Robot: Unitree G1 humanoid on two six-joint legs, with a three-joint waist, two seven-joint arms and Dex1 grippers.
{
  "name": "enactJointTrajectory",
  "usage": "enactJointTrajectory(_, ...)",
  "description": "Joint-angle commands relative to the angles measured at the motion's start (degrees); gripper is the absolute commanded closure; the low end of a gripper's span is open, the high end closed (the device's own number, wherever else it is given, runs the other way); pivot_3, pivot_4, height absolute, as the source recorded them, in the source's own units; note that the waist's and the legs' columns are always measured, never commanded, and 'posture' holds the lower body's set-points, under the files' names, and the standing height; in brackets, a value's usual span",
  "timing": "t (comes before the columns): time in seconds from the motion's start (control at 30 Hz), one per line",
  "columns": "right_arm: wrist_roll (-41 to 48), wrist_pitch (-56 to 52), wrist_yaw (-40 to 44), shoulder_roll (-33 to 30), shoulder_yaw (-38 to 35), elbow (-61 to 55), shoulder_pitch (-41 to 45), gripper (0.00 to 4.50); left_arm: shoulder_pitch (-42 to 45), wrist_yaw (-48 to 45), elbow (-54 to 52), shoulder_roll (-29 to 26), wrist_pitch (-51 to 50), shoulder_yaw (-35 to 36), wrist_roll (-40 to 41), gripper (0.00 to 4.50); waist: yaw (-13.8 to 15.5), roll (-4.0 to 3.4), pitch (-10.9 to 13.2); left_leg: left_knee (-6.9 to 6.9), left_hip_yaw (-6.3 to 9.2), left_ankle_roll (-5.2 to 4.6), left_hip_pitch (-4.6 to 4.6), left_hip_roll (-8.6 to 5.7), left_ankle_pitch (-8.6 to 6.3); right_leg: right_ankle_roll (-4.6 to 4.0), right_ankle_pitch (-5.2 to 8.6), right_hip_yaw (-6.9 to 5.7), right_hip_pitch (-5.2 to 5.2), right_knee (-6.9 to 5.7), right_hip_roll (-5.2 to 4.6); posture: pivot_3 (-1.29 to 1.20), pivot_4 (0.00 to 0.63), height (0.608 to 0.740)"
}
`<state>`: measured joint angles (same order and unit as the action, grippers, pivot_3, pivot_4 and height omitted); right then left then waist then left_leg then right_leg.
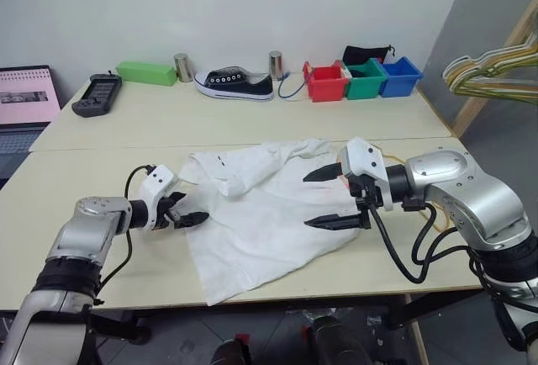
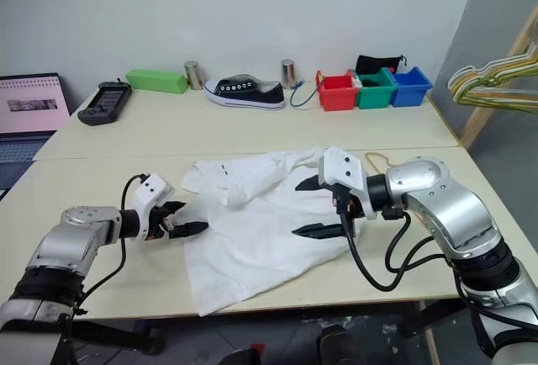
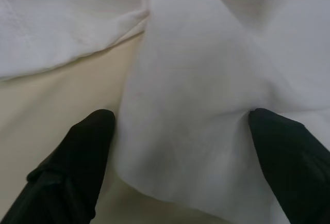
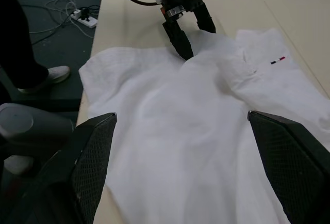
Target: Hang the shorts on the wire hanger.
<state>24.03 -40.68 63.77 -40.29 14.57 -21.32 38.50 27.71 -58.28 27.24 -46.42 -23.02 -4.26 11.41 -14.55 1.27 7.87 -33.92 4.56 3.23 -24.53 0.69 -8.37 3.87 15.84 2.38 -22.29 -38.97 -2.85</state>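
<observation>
Left eye: pale tabletop (image 1: 101, 247), 2 slabs; shorts (image 1: 261, 214) spread flat between the claws. Right claw (image 1: 332, 197) agape above them. Left wrist: left claw (image 3: 180, 146) apart, straddling the shorts' edge.

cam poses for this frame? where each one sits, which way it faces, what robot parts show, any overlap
Left eye view and right eye view: on the head, looking forward and down over the table; both arms, white shorts between the left tool and the right tool.
Left wrist view: on the left wrist, looking along its open black fingers at a fold of the shorts.
Right wrist view: on the right wrist, looking across the shorts between its spread fingers toward the left tool.
Shared: all four views show the shorts.
</observation>
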Motion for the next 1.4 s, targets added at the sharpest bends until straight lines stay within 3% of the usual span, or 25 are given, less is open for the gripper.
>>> enactJointTrajectory(0.03, 0.52, -0.18, -1.45, -0.23, -1.75, -2.08, -0.35, 0.17, 2.7, -1.36, 4.14, 0.63, 3.5, 0.2, -1.61, 1.14, -0.07, 0.01, -0.01, 0.0, 0.0, 0.0, 0.0, 0.0, 0.0, 0.01, 0.0, 0.0, 0.0, 0.01, 0.0, -0.29, 0.049, 0.74)
enactJointTrajectory(0.43, 0.41, -0.35, -3.9, -0.77, -2.63, -2.76, -1.53, 0.17, 9.55, -4.33, 12.33, 2.09, 10.1, -1.7, -6.51, 3.54, -2.4, 0.06, -0.04, -0.03, 0.0, 0.0, 0.0, -0.05, 0.01, 0.16, -0.1, -0.01, 0.03, 0.01, -0.08, -0.31, 0.051, 0.74)
enactJointTrajectory(0.57, 0.32, -0.25, -4.36, -0.9, -2.67, -2.46, -1.42, 0.17, 17.34, 4.87, 25.11, 3.12, 17.95, -4.55, -14.29, 4.48, -3.21, 0.07, -0.03, -0.03, -0.01, -0.01, -0.01, -0.05, 0.01, 0.17, -0.09, -0.01, 0.03, 0.01, -0.08, -0.32, 0.054, 0.74)
enactJointTrajectory(0.77, -0.33, 0.31, -4.88, -0.48, -2.4, -1.49, -1.04, 0.17, 27.69, 23.24, 41.1, 7.04, 25.54, -7.28, -23.02, 4.48, -3.91, 0.11, -0.06, -0.06, -0.01, -0.01, -0.02, -0.1, 0.01, 0.3, -0.15, 0.01, 0.04, 0.03, -0.09, -0.33, 0.056, 0.74)
enactJointTrajectory(0.93, -1.05, 0.53, -5.55, -0.29, -2.09, -1.35, -1.0, 0.17, 30.3, 25.23, 44.8, 9.57, 27.97, -6.62, -24.39, 4.48, -4.76, 0.15, -0.06, -0.05, -0.02, -0.01, -0.07, -0.11, 0.01, 0.32, -0.16, 0.01, 0.03, 0.05, -0.1, -0.33, 0.062, 0.74)
enactJointTrajectory(1.2, -2.25, 2.2, -5.01, -0.46, -1.0, -0.25, -1.86, 0.17, 26.82, 16.55, 42.02, 6.08, 29.15, -4.33, -22.42, 2.77, -6.43, 0.16, -0.06, -0.04, -0.04, -0.01, -0.09, -0.1, 0.01, 0.34, -0.15, 0.03, 0.01, 0.05, -0.1, -0.3, 0.074, 0.74)
enactJointTrajectory(1.4, -4.61, 6.46, -3.16, -0.08, 0.87, 3.34, -2.32, 0.17, 18.08, 4.83, 25.04, -2.16, 24.83, -1.49, -18.69, 1.56, -6.3, 0.16, -0.05, -0.02, -0.03, -0.01, -0.05, -0.06, 0.01, 0.33, -0.15, 0.02, 0.0, 0.0, -0.1, -0.24, 0.073, 0.74)
